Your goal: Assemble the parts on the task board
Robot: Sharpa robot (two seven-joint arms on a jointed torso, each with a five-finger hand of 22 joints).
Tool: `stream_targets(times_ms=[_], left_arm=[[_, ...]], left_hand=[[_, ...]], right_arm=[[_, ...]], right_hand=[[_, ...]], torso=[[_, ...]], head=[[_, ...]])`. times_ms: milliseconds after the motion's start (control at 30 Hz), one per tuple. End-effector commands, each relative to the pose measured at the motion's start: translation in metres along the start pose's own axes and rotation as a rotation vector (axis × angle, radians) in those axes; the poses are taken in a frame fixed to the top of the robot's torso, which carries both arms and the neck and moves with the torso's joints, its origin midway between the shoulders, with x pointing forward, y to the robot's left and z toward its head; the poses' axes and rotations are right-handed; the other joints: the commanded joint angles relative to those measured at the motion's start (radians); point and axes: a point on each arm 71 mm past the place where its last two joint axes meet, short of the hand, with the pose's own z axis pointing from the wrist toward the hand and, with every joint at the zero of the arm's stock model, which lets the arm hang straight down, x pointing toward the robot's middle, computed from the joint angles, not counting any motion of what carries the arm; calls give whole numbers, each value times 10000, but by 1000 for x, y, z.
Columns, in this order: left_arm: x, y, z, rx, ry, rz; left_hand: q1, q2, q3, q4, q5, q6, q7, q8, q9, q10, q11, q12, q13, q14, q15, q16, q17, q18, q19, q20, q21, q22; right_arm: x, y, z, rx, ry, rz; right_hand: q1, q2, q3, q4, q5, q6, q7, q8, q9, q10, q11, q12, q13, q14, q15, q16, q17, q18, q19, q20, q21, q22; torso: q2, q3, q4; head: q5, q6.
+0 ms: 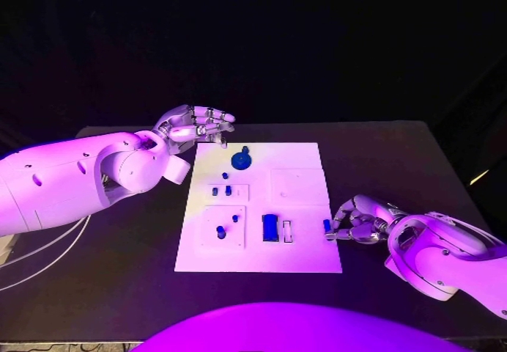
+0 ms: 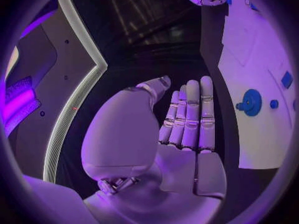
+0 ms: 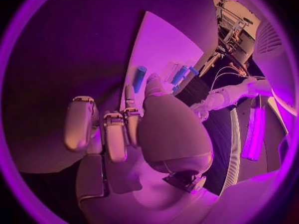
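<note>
Head view: assembly looked partly done, with small parts standing in the task board (image 1: 301, 253) and others loose.
Right hand (image 1: 354, 224), at the board's four o'clock edge, pinched a small blue peg (image 1: 327, 225); left hand (image 1: 196, 122), at eleven o'clock, held nothing, fingers straight and together. Round blue part (image 1: 242, 159) sat near twelve o'clock, the blue block (image 1: 269, 227) near six. Which pieces were fully seated was too small to tell.

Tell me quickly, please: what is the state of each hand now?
Left hand: open, fingers straight, holding nothing, beside the task board.
Right hand: pinching a small blue part at the board's edge.
</note>
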Motion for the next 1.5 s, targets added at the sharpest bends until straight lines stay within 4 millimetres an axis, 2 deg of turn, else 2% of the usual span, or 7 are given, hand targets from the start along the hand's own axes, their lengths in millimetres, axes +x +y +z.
stream_targets(times_ms=[33,500,767,933,1133,1333,1500], left_arm=[[2,-1,0,81,180,-99],[1,-1,0,62,172,-97],[1,-1,-1,52,166,-96],[0,-1,-1,46,150,-91],[0,-1,-1,35,144,-90],[-1,-1,-2,9,128,-84],[-1,0,-2,-8,129,-84]], left_hand=[[-23,87,-24,21,22,-71,130,22,-9,-40,-7,66,-10,-25,28,-32,10,48,83,16,-37,-10],[-41,86,-38,48,21,-72,128,42,-13,-42,-8,78,-18,-25,29,-37,14,46,89,17,-57,-21],[-41,86,-38,48,21,-72,128,42,-13,-42,-8,78,-18,-25,29,-37,14,46,89,17,-57,-21],[-41,86,-38,48,21,-72,128,42,-13,-42,-8,78,-18,-25,29,-37,14,46,89,17,-57,-21],[-41,86,-38,48,21,-72,128,42,-13,-42,-8,78,-18,-25,29,-37,14,46,89,17,-57,-21],[-41,86,-38,48,21,-72,128,42,-13,-42,-8,78,-18,-25,29,-37,14,46,89,17,-57,-21],[-57,99,-41,74,24,-77,129,53,-17,-48,-7,83,-25,-24,31,-39,17,46,93,19,-72,-30]], right_arm=[[0,-2,2,307,-139,-465],[10,5,10,410,124,-973],[16,12,15,323,203,-1508],[17,12,16,311,125,-1700],[15,13,15,183,-135,-1622],[12,12,11,30,-393,-1440],[7,11,6,-117,-553,-1307]], right_hand=[[-143,-12,-14,42,-66,98,13,-48,-8,140,-20,-21,1317,934,15,-51,2066,-57,135,64,36,1737],[-194,22,29,3,-220,212,-37,-53,1,142,-61,-34,1314,933,-16,-54,2061,-52,134,40,0,1737],[1645,-15,1154,-408,265,395,-144,-271,-100,130,-173,-66,1328,935,-127,-55,2070,-64,161,-71,17,1774],[1820,-124,1488,-358,509,489,-143,-356,-152,123,-176,-83,1327,936,-126,-55,2074,-68,168,-75,19,1784],[1896,69,2496,-128,582,637,-295,-261,-75,193,-300,-11,1387,942,-226,-46,2099,-77,198,-148,85,1812],[969,-567,4465,-61,519,462,-345,277,340,253,-358,-5,1417,947,-293,-41,2121,-89,232,-219,125,1831],[439,-801,5529,-113,476,376,-368,526,519,282,-346,7,1439,950,-307,-39,2131,-97,246,-226,148,1840]], torso=[[1,-13,6],[2,-9,1],[8,-7,13],[-5,-12,-1],[-5,-1,4],[-4,-3,-1],[-6,-5,-3]], head=[[5,-23],[34,-43],[17,-43],[38,-43],[46,-43],[38,-43],[29,-43]])
